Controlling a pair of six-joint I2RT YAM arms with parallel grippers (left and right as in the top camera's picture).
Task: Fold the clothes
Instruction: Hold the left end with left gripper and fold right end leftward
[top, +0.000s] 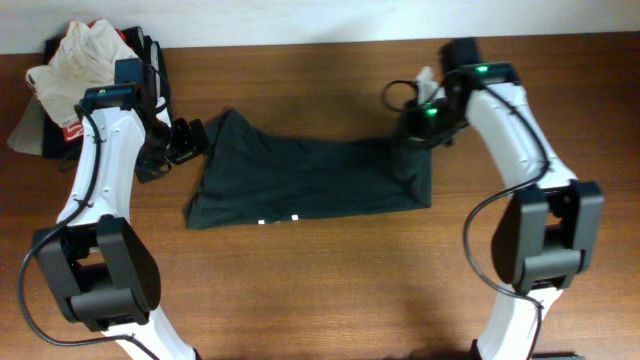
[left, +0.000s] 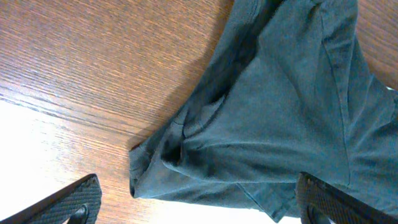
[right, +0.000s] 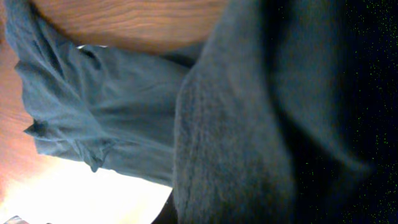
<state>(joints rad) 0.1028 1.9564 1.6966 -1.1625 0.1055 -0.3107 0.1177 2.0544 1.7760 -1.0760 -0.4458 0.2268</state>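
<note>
The clothes (top: 310, 180), a charcoal-black T-shirt, lie as a long band across the middle of the table, with small white print marks (top: 263, 221) at the front edge. My left gripper (top: 186, 140) hovers open at the shirt's back-left corner. In the left wrist view its fingers (left: 81, 199) stand wide apart over a bunched edge of the cloth (left: 273, 124), touching nothing. My right gripper (top: 411, 148) is at the shirt's right end, shut on a raised fold. In the right wrist view, dark fabric (right: 249, 137) fills the right half of the frame and hides the jaws.
A pile of other garments sits at the back left corner: a white cloth (top: 75, 60) on top of black and red pieces (top: 70, 130). Bare wooden table (top: 330, 290) lies in front of the shirt. Both arm bases stand at the near edge.
</note>
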